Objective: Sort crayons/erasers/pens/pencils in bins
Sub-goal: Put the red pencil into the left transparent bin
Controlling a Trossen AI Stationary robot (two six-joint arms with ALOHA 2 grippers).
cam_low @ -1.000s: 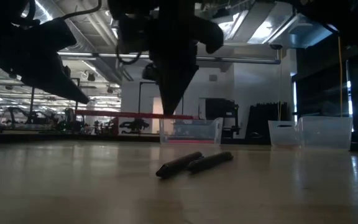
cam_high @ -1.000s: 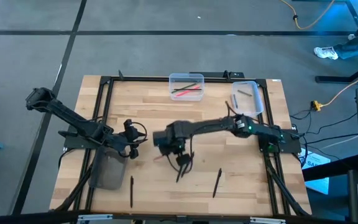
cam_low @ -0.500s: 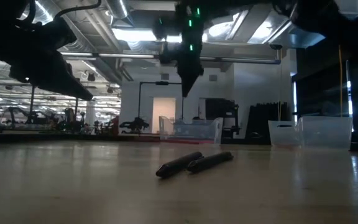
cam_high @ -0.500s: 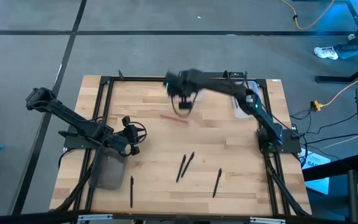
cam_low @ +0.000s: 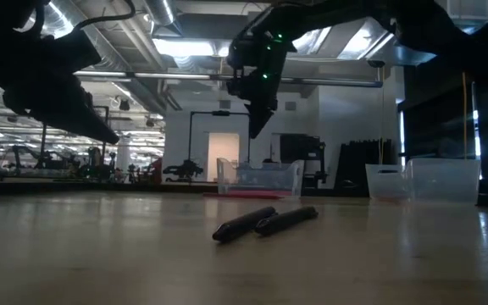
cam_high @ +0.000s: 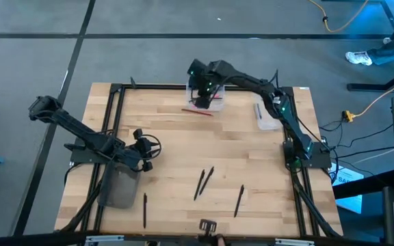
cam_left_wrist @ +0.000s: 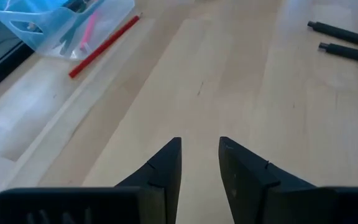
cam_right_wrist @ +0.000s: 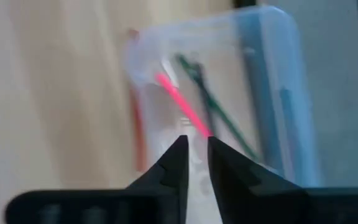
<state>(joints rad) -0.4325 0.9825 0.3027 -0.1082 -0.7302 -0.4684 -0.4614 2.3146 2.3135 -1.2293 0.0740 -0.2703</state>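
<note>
A clear bin [cam_high: 206, 94] with a pink and a green stick in it stands at the table's far edge. A red pencil [cam_high: 198, 111] lies flat on the wood against the bin's near side, outside it; it also shows in the left wrist view [cam_left_wrist: 104, 45]. My right gripper [cam_right_wrist: 194, 146] hangs above that bin [cam_right_wrist: 229, 93], pointing down, slightly open with nothing between its fingers. My left gripper [cam_left_wrist: 200, 149] waits open at the left, beside the dark grey bin [cam_high: 118, 186].
Two black pens [cam_high: 204, 181] lie side by side mid-table. Another [cam_high: 239, 199] lies to their right and one [cam_high: 144, 208] sits near the front left. A second clear bin [cam_high: 269, 109] stands at the far right, partly under the right arm.
My right gripper has swung from the table's middle to the far edge and risen, carrying the red pencil. It now hangs over the clear bin and has let go of the pencil. The pencil has dropped onto the table by the bin's near side.
</note>
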